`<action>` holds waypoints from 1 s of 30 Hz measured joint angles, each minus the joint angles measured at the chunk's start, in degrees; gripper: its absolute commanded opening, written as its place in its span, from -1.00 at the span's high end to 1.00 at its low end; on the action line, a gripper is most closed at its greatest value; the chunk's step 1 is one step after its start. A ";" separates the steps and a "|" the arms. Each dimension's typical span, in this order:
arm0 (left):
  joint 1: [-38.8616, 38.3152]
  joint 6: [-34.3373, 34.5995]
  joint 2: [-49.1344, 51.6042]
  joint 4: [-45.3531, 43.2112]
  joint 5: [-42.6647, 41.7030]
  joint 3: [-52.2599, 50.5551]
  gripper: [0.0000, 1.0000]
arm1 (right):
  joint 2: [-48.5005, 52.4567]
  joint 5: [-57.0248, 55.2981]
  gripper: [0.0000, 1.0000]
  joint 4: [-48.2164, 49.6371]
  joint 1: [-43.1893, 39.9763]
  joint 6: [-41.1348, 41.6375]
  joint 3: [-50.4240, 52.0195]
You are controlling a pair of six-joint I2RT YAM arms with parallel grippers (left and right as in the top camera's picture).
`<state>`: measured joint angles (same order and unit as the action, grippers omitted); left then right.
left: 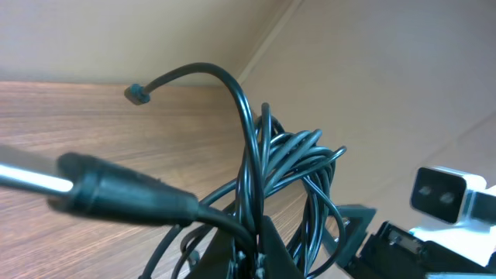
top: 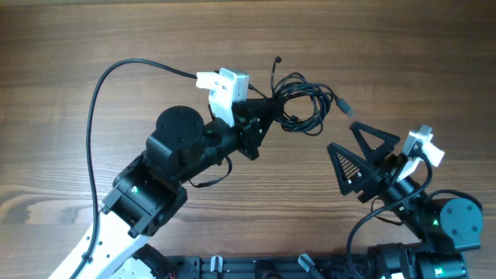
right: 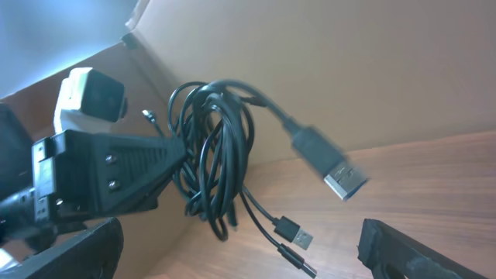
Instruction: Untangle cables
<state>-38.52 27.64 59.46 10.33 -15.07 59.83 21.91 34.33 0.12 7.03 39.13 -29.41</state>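
Your left gripper [top: 271,109] is clamped on the cables [top: 304,105], bundle held up off the table [top: 70,39] so plug ends [right: 293,231] dangle. Right gripper [top: 346,138] is wide open and empty just beside it, probably set for a strand.

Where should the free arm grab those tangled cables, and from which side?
Probably just behind the USB plug, coming from the right gripper's side: that end juts clear of the cables toward the open jaws, while the left gripper pinches the loops on the far side.
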 measured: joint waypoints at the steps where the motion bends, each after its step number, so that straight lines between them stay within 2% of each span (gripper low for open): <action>1: 0.00 1.03 0.00 -0.57 -0.46 0.00 0.92 | 0.00 0.61 -0.98 0.22 0.00 0.33 0.00; 6: 0.00 2.64 1.70 -4.35 -5.95 0.00 0.92 | 2.40 5.14 -0.99 5.64 0.00 1.53 0.00; 8: 0.00 2.99 3.34 -5.77 -8.46 0.00 0.92 | 5.29 7.76 -0.91 9.42 0.00 2.19 0.00; 10: 0.00 3.32 4.33 -5.92 -9.57 0.00 0.92 | 7.87 9.97 -0.52 13.33 0.00 3.10 0.00; 11: -0.22 3.37 4.61 -5.95 -9.92 0.00 0.92 | 9.14 10.99 -0.19 16.00 0.00 3.63 0.00; 15: -2.10 3.58 5.16 -6.45 -10.60 0.00 0.92 | 11.76 13.05 0.85 19.47 -0.02 5.22 -0.02; 16: -2.32 3.58 5.44 -6.51 -10.80 0.00 0.73 | 12.28 13.27 0.91 19.47 -0.02 5.57 -0.02; 17: -2.32 3.58 5.66 -6.49 -10.88 0.00 0.66 | 12.63 13.29 0.91 19.41 -0.09 5.81 -0.02; 18: -2.32 3.69 5.81 -6.51 -10.97 0.00 0.42 | 12.81 13.29 0.91 19.43 -0.11 5.84 -0.02; 19: -2.32 4.02 5.97 -6.54 -10.93 0.00 -0.11 | 12.98 13.49 0.91 19.43 -0.11 5.86 -0.02; 21: -2.32 4.17 5.97 -6.54 -10.10 0.00 -0.75 | 13.03 13.70 0.91 19.23 -0.11 5.84 -0.02; 22: -2.32 4.22 5.97 -6.51 -9.18 0.00 -0.99 | 13.03 13.68 0.91 19.17 -0.11 5.84 -0.02; 26: -2.32 4.48 5.90 -5.88 -4.92 0.00 -1.00 | 13.14 11.13 0.91 15.30 -0.57 7.15 0.00; 30: -2.32 7.04 5.22 -5.25 -2.86 0.00 -1.00 | 13.14 5.03 0.91 15.02 -1.25 13.18 0.00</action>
<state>-40.84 34.68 64.69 5.08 -17.93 59.83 35.05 39.35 15.14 5.78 52.31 -29.41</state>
